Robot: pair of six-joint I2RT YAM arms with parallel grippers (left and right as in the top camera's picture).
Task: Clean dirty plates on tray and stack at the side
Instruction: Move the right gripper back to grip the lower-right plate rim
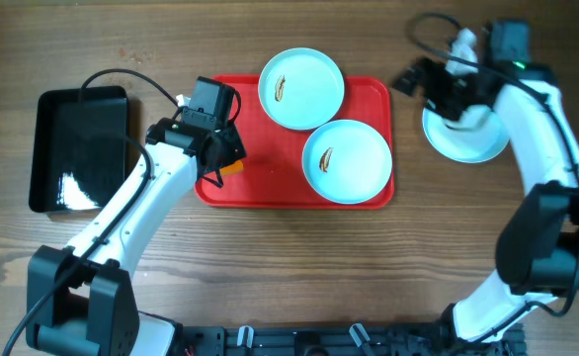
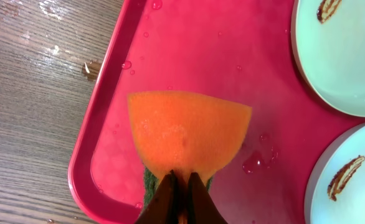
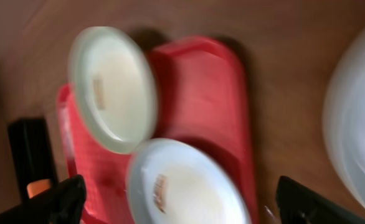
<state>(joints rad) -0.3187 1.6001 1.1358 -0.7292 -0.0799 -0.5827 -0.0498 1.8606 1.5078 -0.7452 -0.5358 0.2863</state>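
At the far left, a black bin [image 1: 80, 148] sits on the tabletop [image 1: 225, 291], clear of the work. The left pincer [image 2: 181, 190] is clenched on an orange sponge [image 2: 185, 134] over the left part of the tray [image 2: 104, 130], which carries water droplets [image 2: 257, 162]. Whether the sponge touches the tray cannot be determined.

Two plates are on the tray:
- The rear plate [image 1: 301, 89] overhangs the tray's far rim.
- The front plate [image 1: 347, 160] lies just beside it, toward the right end.

Each shows a brown smear.

The right pincer [image 1: 454, 91] is released, its fingers spread wide. It moves above the gap between the tray and the side plate [image 1: 464, 143], which rests on the tabletop to the right of the tray. The arm partly covers this plate, and no smear shows on it.

Judged step: one plate is set aside and two await cleaning. The next move calls for carrying the sponge rightward onto a smear. The right pincer should cross to the tray and steady or lift that plate by its rim.
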